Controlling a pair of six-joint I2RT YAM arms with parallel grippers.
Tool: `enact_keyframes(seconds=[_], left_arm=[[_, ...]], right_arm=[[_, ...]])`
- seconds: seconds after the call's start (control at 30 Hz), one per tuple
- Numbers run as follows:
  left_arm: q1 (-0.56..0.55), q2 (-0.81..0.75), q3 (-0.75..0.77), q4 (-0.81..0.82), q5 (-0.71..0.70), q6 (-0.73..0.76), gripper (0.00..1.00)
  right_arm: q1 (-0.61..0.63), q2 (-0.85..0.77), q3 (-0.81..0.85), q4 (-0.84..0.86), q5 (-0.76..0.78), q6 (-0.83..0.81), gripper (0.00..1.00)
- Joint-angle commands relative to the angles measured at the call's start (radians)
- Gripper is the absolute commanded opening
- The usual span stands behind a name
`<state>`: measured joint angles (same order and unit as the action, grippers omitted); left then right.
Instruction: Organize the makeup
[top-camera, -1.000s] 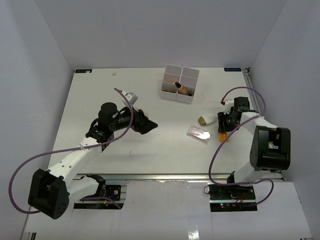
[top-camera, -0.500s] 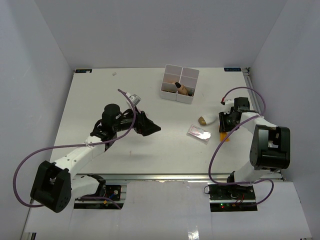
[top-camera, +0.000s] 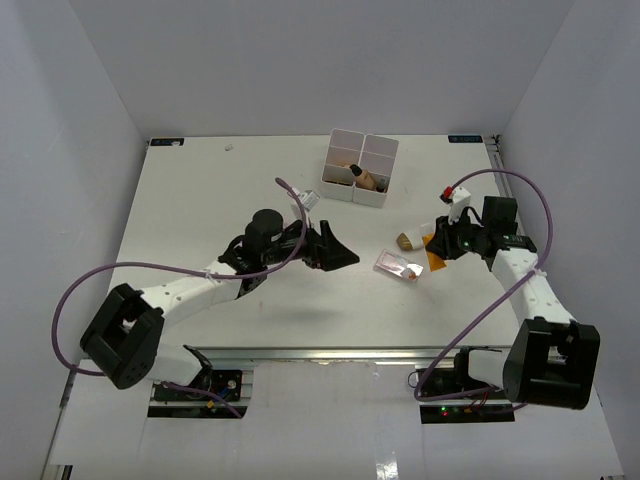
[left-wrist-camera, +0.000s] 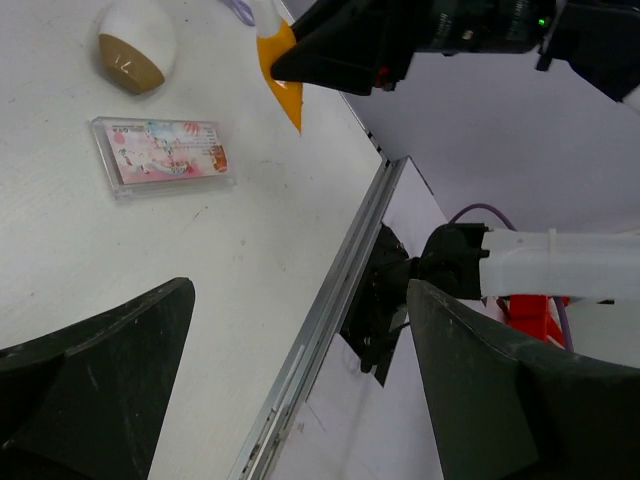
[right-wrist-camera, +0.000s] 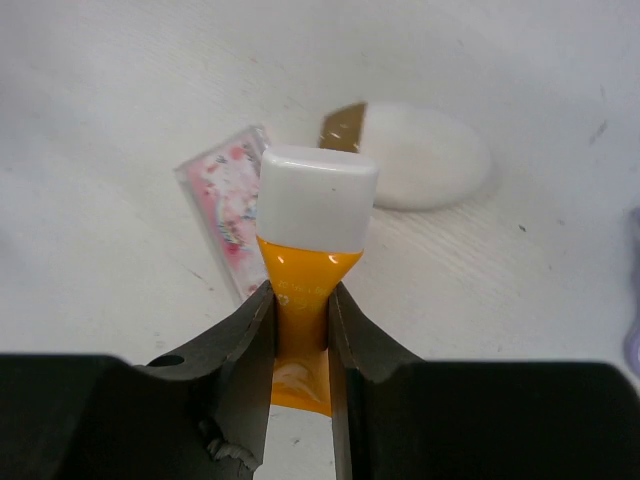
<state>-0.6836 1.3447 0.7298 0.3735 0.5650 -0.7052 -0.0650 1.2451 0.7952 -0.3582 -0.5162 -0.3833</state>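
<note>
The right gripper (right-wrist-camera: 300, 305) had its two fingers pinched tight on the body of the orange tube (right-wrist-camera: 303, 265), with the white cap pointing away from the wrist. Seen from overhead, the tube was toward the 3 o'clock side of the table (top-camera: 200, 200). A pink packet (top-camera: 398, 266) lay flat at the tube's 9 o'clock and a white-and-gold egg-shaped piece (top-camera: 412, 240) at its 10 o'clock. The left gripper (top-camera: 338, 252) hung mid-table, jaws spread wide, holding nothing. The white box (top-camera: 360, 167) stood at 12 o'clock.

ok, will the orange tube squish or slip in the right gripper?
Probably soft: the tube body narrows where the fingers pinch it. The cap sticks out past them, so it could pivot.
</note>
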Motion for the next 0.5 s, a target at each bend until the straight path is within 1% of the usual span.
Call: enact_keyframes(seconds=[0.0,0.07,0.17,0.4,0.47], left_arm=[[-0.066,0.115,0.128,0.05,-0.159,-0.052,0.98],[-0.092,0.174,0.18,0.058,-0.189,-0.055,0.98],[-0.13,0.242,0.257,0.059,-0.212,-0.057,0.98],[-0.196,0.38,0.432,0.0,-0.299,-0.028,0.97],[-0.205,0.408,0.461,-0.012,-0.315,-0.022,0.95]], right_arm=[[0.003,-0.093,0.004,-0.08,-0.336,-0.096,0.22],[0.006,-0.123,0.006,-0.104,-0.402,-0.11,0.22],[0.011,-0.167,-0.006,-0.105,-0.456,-0.114,0.22],[0.013,-0.195,-0.03,-0.096,-0.506,-0.118,0.23],[0.014,-0.203,-0.034,-0.094,-0.514,-0.12,0.23]])
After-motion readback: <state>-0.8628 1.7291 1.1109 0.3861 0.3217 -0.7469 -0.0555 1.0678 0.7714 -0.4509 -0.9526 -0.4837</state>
